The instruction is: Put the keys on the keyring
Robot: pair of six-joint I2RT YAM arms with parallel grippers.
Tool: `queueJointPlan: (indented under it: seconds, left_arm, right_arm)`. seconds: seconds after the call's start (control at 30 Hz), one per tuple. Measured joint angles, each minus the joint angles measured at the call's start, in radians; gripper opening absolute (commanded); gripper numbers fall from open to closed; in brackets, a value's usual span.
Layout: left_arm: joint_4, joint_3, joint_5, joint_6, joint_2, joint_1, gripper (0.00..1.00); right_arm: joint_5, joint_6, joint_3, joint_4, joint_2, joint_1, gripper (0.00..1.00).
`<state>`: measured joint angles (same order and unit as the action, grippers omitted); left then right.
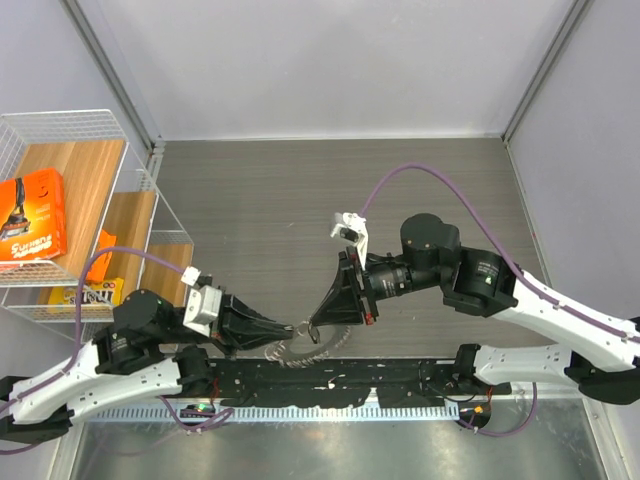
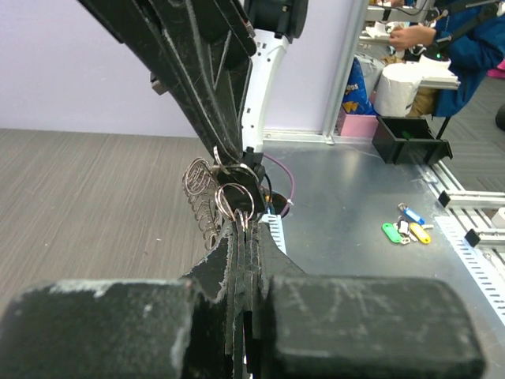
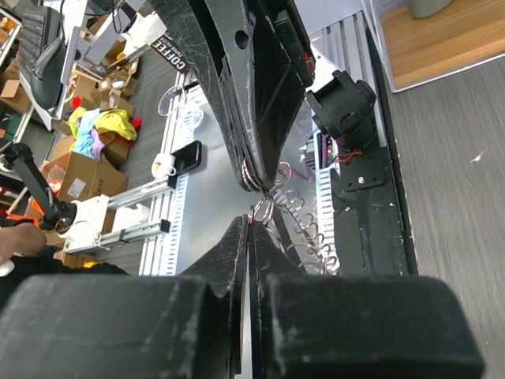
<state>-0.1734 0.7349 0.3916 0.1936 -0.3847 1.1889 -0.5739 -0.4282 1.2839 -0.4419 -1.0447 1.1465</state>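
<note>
I have both pincers closed, their tips almost meeting over the near edge of the grey wood-grain table (image 1: pixel 300 190), just ahead of the black base rail (image 1: pixel 380 378). The left pincer (image 1: pixel 292 328) comes in from the left and is clamped on a loop of the thin silvery metal keyring (image 2: pixel 237 202). The right pincer (image 1: pixel 316 324) angles down from the right and pinches the same ring from the other side. I cannot tell exactly which loop it holds. The small silvery metal rings (image 1: pixel 283 352) fan out from the ring as a spiky bunch just below the two tips. I cannot tell whether they touch the table. Well apart at the far left stands a white wire basket (image 1: pixel 130 200) with an orange box (image 1: pixel 35 215) inside it.
</note>
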Motion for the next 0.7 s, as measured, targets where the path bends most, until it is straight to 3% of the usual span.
queueJointPlan:
  seconds: [0.7]
  left_arm:
    - [0.005,0.009,0.041,-0.050,-0.042,0.000,0.00]
  right_arm:
    - [0.057,-0.079,-0.004,0.009,-0.011,0.045,0.06]
